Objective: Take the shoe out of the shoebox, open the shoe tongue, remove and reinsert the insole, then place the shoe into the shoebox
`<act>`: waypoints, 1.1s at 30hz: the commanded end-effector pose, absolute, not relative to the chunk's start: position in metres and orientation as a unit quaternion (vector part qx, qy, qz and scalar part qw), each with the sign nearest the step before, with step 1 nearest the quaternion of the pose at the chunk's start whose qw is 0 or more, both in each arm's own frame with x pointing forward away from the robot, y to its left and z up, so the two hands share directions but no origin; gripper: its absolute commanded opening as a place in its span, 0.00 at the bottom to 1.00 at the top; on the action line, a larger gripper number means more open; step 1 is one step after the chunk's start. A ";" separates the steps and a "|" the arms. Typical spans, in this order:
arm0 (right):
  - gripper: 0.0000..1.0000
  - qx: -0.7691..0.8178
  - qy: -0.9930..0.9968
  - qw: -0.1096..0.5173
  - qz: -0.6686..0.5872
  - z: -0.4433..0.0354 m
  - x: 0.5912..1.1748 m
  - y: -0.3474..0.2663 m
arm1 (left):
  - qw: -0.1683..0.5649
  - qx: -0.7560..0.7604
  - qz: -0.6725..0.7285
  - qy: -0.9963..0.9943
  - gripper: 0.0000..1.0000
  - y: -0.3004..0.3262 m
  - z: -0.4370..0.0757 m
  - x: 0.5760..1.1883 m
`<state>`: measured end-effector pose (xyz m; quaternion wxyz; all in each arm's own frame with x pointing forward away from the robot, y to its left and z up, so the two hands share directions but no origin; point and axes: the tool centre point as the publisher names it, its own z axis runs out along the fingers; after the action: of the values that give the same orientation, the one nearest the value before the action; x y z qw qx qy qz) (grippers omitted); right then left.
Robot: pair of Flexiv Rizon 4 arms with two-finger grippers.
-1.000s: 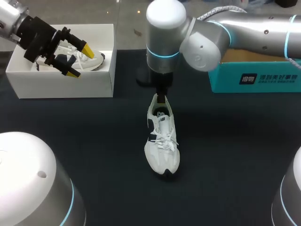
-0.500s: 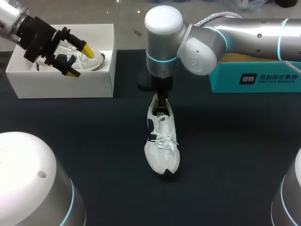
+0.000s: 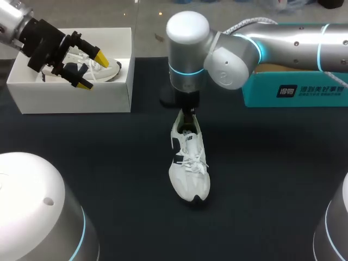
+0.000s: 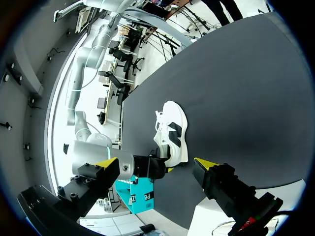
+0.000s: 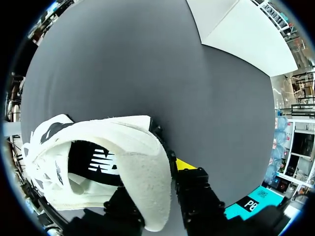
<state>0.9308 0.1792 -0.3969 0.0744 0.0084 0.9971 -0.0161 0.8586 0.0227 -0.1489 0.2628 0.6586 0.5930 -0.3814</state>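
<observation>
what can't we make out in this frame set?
- Head view: the right hand at the heel of the shoe, fingers mostly hidden under its own wrist.
- Head view: the second shoe in the shoebox, partly covered by the left hand.
- Right wrist view: the shoe's toe, hidden behind its collar; one fingertip covered by heel padding.
</observation>
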 end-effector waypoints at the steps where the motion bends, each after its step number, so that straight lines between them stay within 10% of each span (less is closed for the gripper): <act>1: 0.00 0.013 0.997 0.076 -0.022 -0.392 0.925 0.177 | 0.261 0.660 -0.380 0.593 1.00 0.023 -0.148 0.859; 15: 0.00 0.042 0.999 0.030 -0.008 -0.297 0.924 0.169 | 0.261 0.660 -0.380 0.593 1.00 0.023 -0.148 0.859; 33: 0.00 -0.049 0.991 0.121 -0.031 -0.126 0.937 0.172 | 0.261 0.660 -0.380 0.593 1.00 0.023 -0.148 0.859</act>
<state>0.9508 0.1741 -0.1845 0.1124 -0.0477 0.9922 -0.0269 0.8586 0.0227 -0.1489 0.2628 0.6587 0.5930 -0.3814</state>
